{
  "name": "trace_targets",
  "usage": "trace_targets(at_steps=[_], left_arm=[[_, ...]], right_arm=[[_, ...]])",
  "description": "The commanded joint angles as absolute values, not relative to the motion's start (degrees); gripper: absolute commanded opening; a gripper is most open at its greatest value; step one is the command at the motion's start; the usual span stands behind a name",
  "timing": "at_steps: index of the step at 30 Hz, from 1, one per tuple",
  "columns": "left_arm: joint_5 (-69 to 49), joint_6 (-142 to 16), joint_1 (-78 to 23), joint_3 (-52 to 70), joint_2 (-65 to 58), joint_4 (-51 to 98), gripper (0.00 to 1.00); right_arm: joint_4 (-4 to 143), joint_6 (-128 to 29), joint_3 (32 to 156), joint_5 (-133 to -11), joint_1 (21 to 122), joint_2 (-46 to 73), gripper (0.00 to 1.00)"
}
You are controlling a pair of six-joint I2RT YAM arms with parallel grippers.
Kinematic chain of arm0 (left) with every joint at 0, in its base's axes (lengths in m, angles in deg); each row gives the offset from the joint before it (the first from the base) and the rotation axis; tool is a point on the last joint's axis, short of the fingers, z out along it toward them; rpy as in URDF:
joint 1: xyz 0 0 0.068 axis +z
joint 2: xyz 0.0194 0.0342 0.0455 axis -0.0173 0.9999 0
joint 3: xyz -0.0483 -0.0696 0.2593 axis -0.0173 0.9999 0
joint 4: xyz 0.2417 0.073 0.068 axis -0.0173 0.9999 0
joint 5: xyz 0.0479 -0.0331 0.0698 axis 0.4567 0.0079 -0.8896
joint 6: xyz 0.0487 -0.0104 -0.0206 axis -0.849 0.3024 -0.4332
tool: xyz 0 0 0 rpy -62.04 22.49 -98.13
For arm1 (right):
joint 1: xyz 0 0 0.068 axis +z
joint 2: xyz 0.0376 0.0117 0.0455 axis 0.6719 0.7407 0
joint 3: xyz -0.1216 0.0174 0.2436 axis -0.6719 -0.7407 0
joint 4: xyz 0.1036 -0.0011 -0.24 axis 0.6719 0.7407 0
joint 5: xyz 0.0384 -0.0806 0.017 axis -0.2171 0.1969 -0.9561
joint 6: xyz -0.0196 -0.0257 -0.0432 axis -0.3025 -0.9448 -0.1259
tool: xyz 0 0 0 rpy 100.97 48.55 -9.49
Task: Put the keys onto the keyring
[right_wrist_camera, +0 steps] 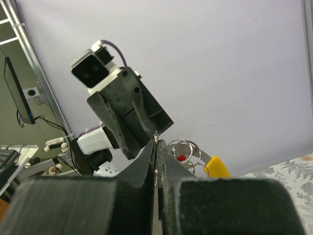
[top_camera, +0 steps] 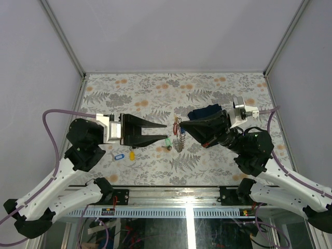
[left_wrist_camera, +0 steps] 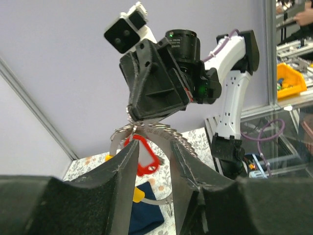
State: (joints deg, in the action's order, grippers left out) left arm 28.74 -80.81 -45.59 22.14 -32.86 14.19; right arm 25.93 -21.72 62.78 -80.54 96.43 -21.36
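On the far left of the patterned table (top_camera: 218, 88), a blue-tagged key (top_camera: 119, 156) and a yellow-tagged key (top_camera: 132, 154) are lying side by side, close together and well apart from the keyring. Both are sitting beside the body of my left arm, behind its fingertips.

Moving right, I am reaching my left gripper (top_camera: 167, 131) toward the middle of the table, with its jaws standing apart and nothing between them. A green-tagged key (top_camera: 167, 142) is sitting just beside the lower fingertip; I cannot tell whether the two are touching.

Just right of that, the keyring (top_camera: 179, 137) is hanging between my two grippers, its toothed silver rim facing the left one. In the left wrist view its rim is showing through the gap between my left fingers (left_wrist_camera: 124, 169), with a red tag (left_wrist_camera: 143, 156) dangling below it and a yellow tag (left_wrist_camera: 138, 196) lower down.

Next, I am pinching the top of the keyring with my right gripper (top_camera: 181, 123). Its jaws are pressed together on a thin wire loop of the ring.

Farthest right, a folded navy cloth (top_camera: 205, 111) is lying on the table, partly hidden behind my right gripper.
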Motion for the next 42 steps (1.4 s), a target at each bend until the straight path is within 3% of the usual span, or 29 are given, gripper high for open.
trace_targets(at_steps=[1, 8, 42], left_arm=[[23.57, -68.06, -45.73, 26.18, -32.76, -4.25, 0.33], [24.49, -61.64, -45.85, 28.56, -31.05, -15.32, 0.35], [23.97, -64.54, -47.37, 27.60, -26.58, -8.61, 0.33]], right_arm=[[19.30, -27.10, 62.82, -83.52, 96.24, -22.66, 0.00], [23.41, -32.56, 64.62, -86.34, 96.18, -22.76, 0.00], [22.15, -33.02, 64.55, -86.53, 96.18, -23.24, 0.00]])
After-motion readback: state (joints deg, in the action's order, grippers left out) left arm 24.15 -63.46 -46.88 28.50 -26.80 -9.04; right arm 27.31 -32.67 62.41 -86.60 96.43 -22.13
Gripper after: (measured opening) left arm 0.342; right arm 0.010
